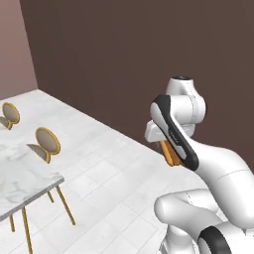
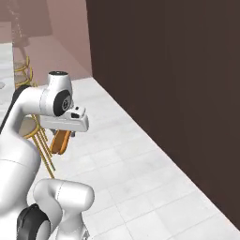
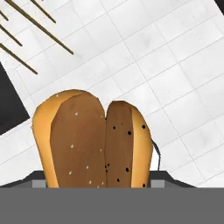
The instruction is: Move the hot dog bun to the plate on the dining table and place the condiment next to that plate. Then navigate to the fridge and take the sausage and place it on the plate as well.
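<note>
The pincer (image 1: 170,155) holds the split golden-brown hot dog bun (image 3: 94,140) hanging lengthwise below it over the tiled floor, with the white marble desk (image 1: 22,181) well off to its left.

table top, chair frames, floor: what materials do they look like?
Table top: looks like polished marble, white with grey veining. Chair frames: thin gold legs and rims, probably brass-finish metal; seat pads grey, material unclear. Floor: pale square tiles with visible grout lines, faintly mottled, ceramic or stone.
</note>
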Available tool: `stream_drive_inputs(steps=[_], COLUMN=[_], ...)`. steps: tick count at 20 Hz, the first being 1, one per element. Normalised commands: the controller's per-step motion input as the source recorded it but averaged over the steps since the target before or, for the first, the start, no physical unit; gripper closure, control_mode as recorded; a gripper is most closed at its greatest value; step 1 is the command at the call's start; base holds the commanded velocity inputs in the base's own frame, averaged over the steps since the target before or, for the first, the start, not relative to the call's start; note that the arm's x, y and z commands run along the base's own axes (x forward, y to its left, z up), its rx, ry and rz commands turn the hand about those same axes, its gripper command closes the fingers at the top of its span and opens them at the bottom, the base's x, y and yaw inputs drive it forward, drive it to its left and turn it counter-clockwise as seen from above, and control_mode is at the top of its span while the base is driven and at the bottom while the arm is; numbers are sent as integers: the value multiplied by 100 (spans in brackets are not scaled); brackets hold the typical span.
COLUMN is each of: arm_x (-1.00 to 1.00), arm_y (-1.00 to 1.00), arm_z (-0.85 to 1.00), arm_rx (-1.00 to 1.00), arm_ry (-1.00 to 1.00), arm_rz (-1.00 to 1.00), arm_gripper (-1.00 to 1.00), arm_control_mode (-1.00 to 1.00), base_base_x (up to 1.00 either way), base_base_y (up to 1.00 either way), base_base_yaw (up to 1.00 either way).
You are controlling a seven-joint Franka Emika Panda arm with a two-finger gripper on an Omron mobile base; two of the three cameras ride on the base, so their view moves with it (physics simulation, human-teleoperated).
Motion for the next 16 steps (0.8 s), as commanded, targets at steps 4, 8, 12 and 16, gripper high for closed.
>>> stream_drive_inputs(steps=[4,8,12,16], arm_x=[0,0,0,0], arm_y=[0,0,0,0], arm_z=[0,0,0,0], arm_rx=[0,0,0,0], arm_ry=[0,0,0,0], arm_rz=[0,0,0,0], arm_gripper=[100,100,100,100], arm_control_mode=[100,100,100,100], base_base_x=[100,100,100,100], base_base_y=[-67,-62,-60,-57], base_base_yaw=[43,45,45,46])
